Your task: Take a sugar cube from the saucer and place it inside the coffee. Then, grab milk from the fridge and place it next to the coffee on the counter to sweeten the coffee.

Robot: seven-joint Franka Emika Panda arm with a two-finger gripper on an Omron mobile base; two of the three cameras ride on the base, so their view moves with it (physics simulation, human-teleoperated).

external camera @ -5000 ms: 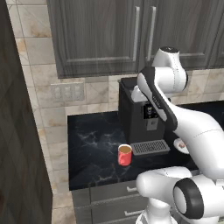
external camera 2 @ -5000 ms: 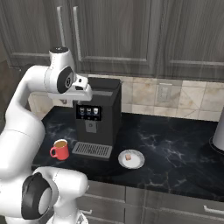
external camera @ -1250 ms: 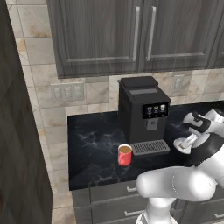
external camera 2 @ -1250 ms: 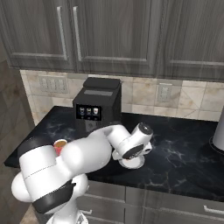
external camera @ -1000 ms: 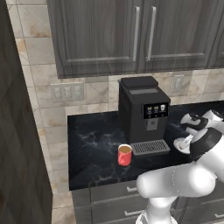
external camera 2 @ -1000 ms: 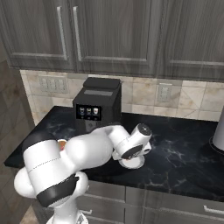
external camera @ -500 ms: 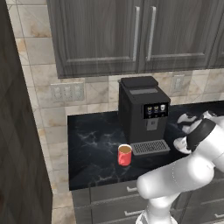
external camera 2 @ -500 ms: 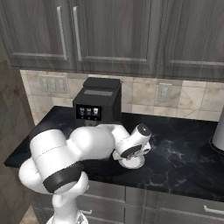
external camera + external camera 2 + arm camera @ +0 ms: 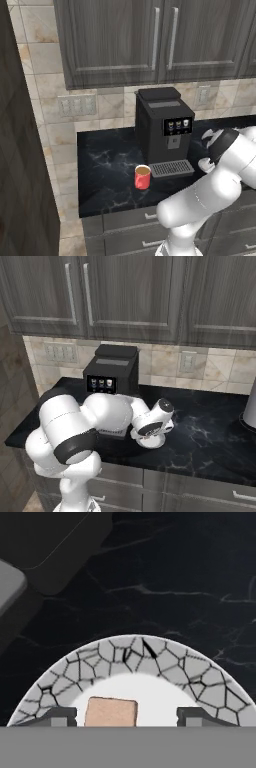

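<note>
I had my gripper [image 9: 127,717] spread wide astride the sugar cube [image 9: 110,712] on the saucer [image 9: 150,657]; nothing was yet in the coffee [image 9: 143,176], milk unfetched.

The white Franka arm with dark joints [image 9: 107,412] bends low to the right, wrist down, and its two-finger gripper [image 9: 126,714] has both dark fingertips [image 9: 197,715] spread wide apart.

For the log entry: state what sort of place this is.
A simulated home kitchen, most likely: dark grey wall cabinets over a black marbled counter, a black coffee machine, and a red mug of coffee.
</note>
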